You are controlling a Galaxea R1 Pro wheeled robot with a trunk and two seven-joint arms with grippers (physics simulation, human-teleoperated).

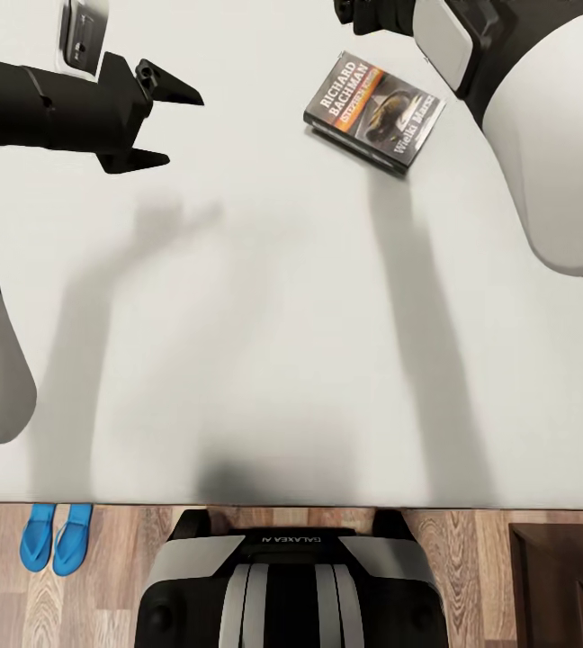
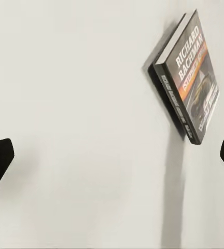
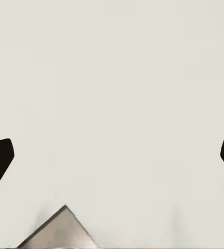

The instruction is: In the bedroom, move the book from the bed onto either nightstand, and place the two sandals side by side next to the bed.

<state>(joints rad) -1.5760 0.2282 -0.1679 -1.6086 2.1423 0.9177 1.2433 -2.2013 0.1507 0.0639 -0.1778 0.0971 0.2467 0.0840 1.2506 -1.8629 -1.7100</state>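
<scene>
1. The book lies flat on the bed, well in from the near edge, its long axis running diagonally.
2. The left gripper hangs level with the book, well to its left, jaws apart and empty.
3. The right gripper, jaws likewise apart, hovers over bare mattress; judging by the right arm, it is nearer the book.
4. The two sandals sit side by side on the floor just beside the bed.

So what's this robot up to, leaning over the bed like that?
It is reaching over the bed with both arms, holding nothing yet. The book lies flat on the mattress between them. The left gripper hovers open to one side of it; the right gripper is open too. The two blue sandals already sit side by side on the floor beside the bed.
</scene>
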